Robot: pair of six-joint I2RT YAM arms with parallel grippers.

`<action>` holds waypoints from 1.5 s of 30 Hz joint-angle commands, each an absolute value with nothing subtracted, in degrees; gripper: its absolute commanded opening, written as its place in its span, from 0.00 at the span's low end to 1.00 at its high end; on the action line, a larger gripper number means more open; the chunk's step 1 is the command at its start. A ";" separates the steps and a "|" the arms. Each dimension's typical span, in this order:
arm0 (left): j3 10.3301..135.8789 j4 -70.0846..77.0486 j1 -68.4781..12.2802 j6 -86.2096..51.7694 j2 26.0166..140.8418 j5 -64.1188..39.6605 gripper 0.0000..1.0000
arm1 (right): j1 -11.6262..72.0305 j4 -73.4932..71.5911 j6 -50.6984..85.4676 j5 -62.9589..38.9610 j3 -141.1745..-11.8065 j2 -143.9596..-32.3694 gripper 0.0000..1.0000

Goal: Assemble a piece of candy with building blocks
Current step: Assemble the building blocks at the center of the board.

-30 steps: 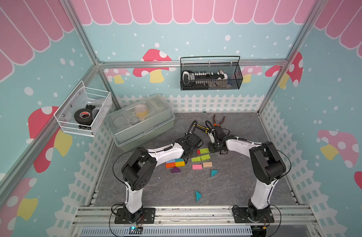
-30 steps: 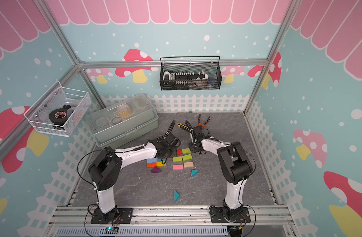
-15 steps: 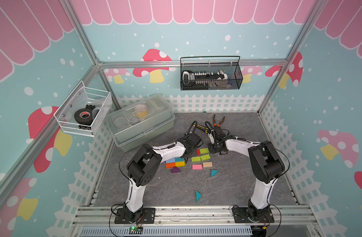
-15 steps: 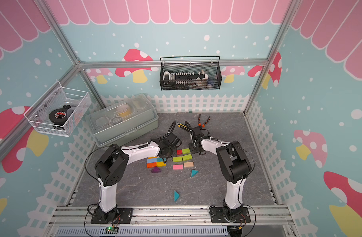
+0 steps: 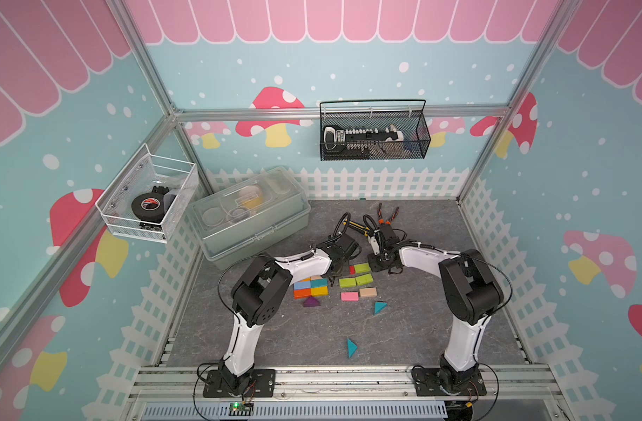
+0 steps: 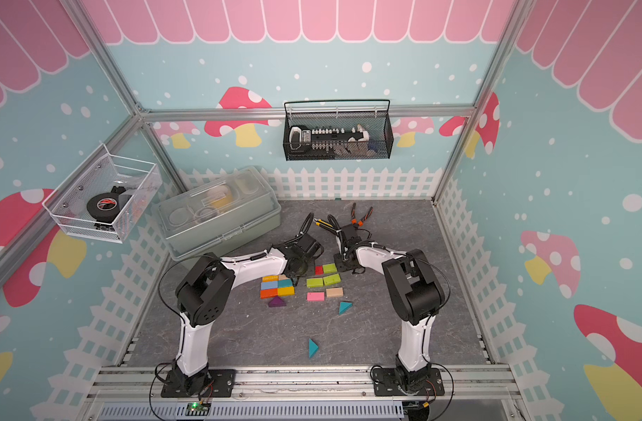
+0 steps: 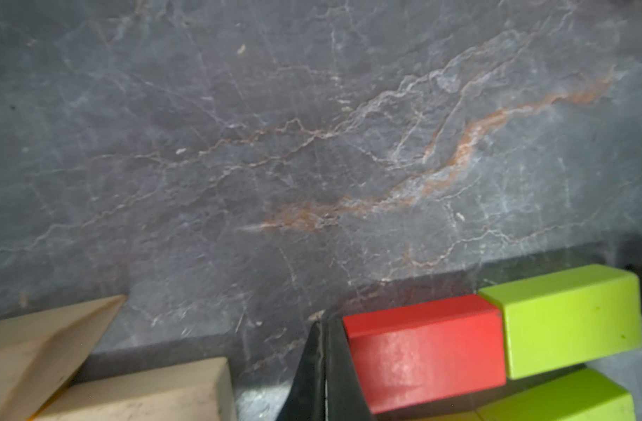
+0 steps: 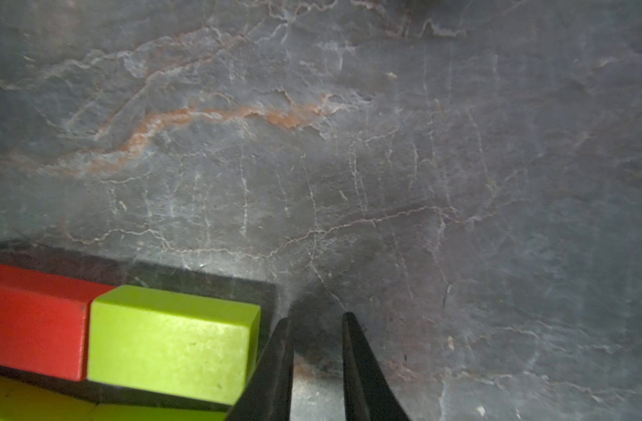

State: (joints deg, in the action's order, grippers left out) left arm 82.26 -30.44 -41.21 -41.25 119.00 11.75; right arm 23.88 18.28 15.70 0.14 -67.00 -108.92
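Tapered black fingers (image 7: 325, 368) beside glossy red block (image 7: 425, 350)

Building blocks (image 5: 348, 284) lie flat mid-table, red block (image 7: 421, 350) touching a green block (image 7: 567, 320).

Grey lidded box (image 5: 250, 215) back-left on mat; pliers (image 5: 386, 214), utility knife (image 5: 356, 225) behind; tape roll (image 5: 147, 205) in wall basket (image 5: 173, 215).

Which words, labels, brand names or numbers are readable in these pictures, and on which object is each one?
No text can be read.
Black tape roll: red label, too small to read.
Black tool in wire basket: white markings, too blurred to read.
Building blocks: no writing visible.
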 commanded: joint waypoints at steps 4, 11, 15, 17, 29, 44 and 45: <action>83.91 -30.15 -40.73 -40.08 120.53 11.15 0.03 | 24.20 20.30 16.44 -3.34 -66.31 -110.30 0.23; 82.70 -30.03 -40.71 -40.45 119.83 11.54 0.04 | 24.32 21.09 16.52 -2.96 -65.89 -109.39 0.23; 80.91 -29.58 -40.69 -41.47 118.94 11.74 0.05 | 24.32 21.01 16.74 -2.87 -65.24 -107.56 0.23; 80.04 -28.89 -40.69 -41.79 118.58 11.13 0.05 | 24.30 20.60 16.84 -3.62 -64.72 -106.93 0.23; 77.63 -27.62 -41.40 -42.51 117.52 10.33 0.08 | 24.34 20.23 17.25 -4.10 -63.06 -105.94 0.23; 76.22 -27.57 -41.89 -42.35 117.26 10.50 0.09 | 24.24 19.37 16.80 -4.51 -62.17 -104.86 0.23; 75.88 -27.43 -41.93 -42.52 117.00 10.53 0.09 | 24.31 19.34 16.75 -4.73 -62.10 -104.70 0.22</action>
State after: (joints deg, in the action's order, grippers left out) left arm 78.22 -25.30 -41.45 -41.80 117.40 11.53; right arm 24.01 18.37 16.14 -3.25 -63.61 -106.19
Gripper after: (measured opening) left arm 0.092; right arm 0.225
